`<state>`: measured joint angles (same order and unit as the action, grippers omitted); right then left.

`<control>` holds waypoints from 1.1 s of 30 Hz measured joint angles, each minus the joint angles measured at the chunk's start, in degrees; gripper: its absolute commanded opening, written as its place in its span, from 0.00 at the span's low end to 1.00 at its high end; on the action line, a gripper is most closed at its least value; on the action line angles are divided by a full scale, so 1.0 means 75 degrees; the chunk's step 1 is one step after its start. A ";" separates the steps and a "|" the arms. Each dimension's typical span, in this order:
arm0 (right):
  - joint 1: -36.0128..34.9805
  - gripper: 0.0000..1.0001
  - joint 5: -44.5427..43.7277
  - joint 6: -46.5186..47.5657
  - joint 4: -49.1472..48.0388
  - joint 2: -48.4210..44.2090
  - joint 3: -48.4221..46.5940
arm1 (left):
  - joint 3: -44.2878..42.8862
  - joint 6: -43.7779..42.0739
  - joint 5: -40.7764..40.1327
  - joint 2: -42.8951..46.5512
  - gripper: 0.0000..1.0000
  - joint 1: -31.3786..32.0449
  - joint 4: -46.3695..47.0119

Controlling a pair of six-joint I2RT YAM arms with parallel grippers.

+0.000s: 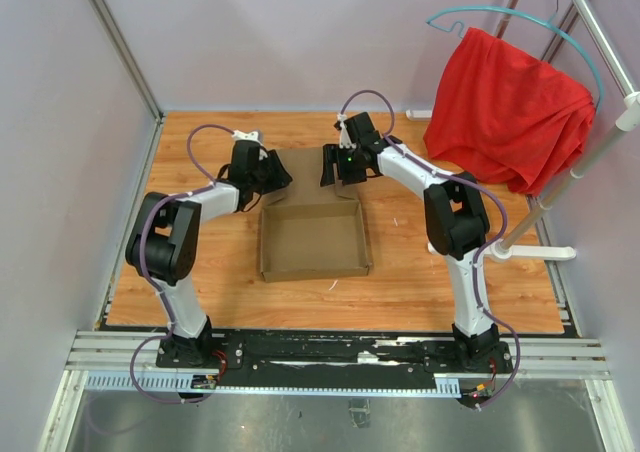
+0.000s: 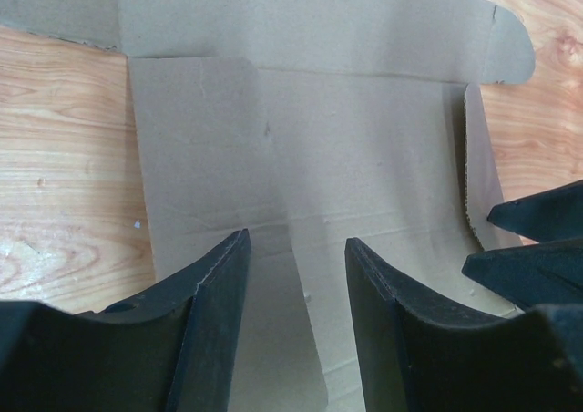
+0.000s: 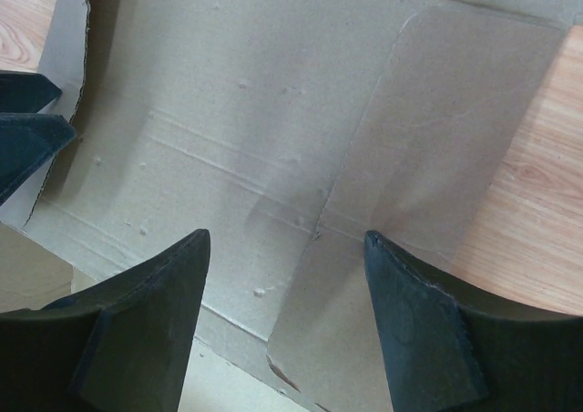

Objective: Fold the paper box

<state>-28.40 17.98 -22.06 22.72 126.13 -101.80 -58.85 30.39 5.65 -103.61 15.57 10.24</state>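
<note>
Brown die-cut cardboard paper box (image 1: 313, 240) in the middle of the light wooden table (image 1: 420, 277), near half raised into a shallow tray, far lid panel lying flat. Left gripper (image 1: 277, 179) and right gripper (image 1: 338, 172) low over that panel's two sides, jaws of both parted, gripping nothing.

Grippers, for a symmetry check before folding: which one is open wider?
The right gripper: its jaws stand visibly wider apart than those of the left gripper.
</note>
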 measured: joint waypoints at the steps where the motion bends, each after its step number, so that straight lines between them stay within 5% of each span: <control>1: 0.0000 0.69 0.0000 0.0000 0.0000 0.0000 0.0000 | -0.0020 0.0000 -0.0003 -0.0020 0.52 0.0006 0.0000; 23: 0.0032 0.68 -0.0207 0.0061 0.0262 0.0650 -0.0664 | -0.0597 -0.0055 -0.0469 -0.0670 0.52 0.0055 -0.0090; 33: 0.0032 0.68 -0.0644 0.0093 0.0216 -0.0493 0.0423 | -0.0236 -0.0079 -0.0595 0.0685 0.52 0.0082 -0.0356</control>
<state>-28.16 13.15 -21.37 24.34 122.43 -98.63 -60.62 29.80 1.19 -98.48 16.19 7.57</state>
